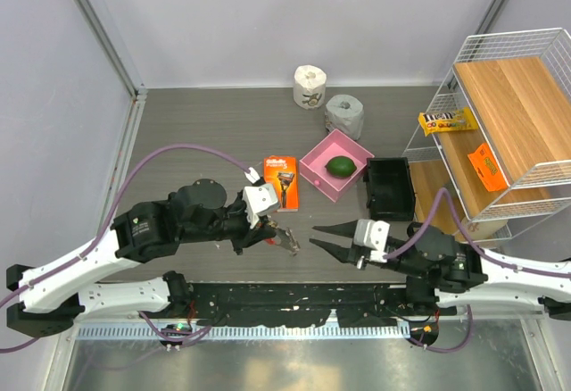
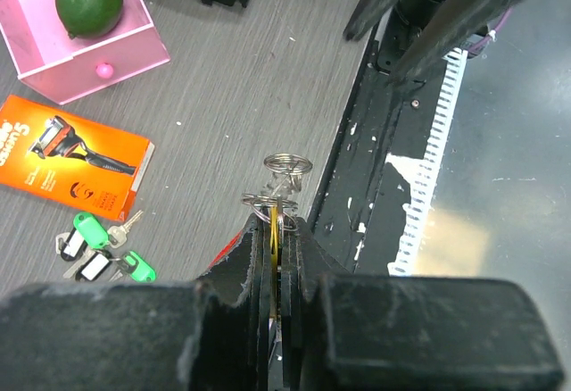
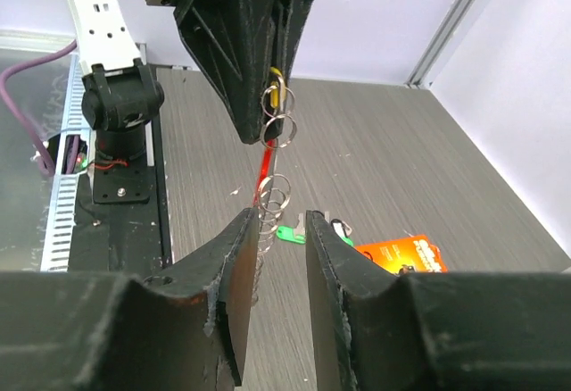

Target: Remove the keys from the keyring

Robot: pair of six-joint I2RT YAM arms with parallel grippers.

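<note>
My left gripper [image 2: 277, 223] is shut on a yellow key tag [image 2: 274, 230] and holds it above the table; it also shows in the top view [image 1: 282, 236]. From the tag hang silver rings [image 2: 287, 163], the red keyring loop [image 3: 266, 170] and its chain of rings [image 3: 272, 205]. My right gripper [image 3: 280, 221] is open, with the chain hanging just inside its left finger; in the top view [image 1: 314, 236] it faces the left gripper. Loose keys with green and black/white tags [image 2: 100, 250] lie on the table, and they also show in the right wrist view [image 3: 294, 233].
An orange razor box [image 1: 285, 181] lies behind the grippers. A pink box [image 1: 314, 170] holds a lime [image 1: 340, 167]. A black bin [image 1: 390, 187] stands right of it. Two paper rolls [image 1: 310, 85] are at the back. A wire shelf [image 1: 500, 123] stands at the right.
</note>
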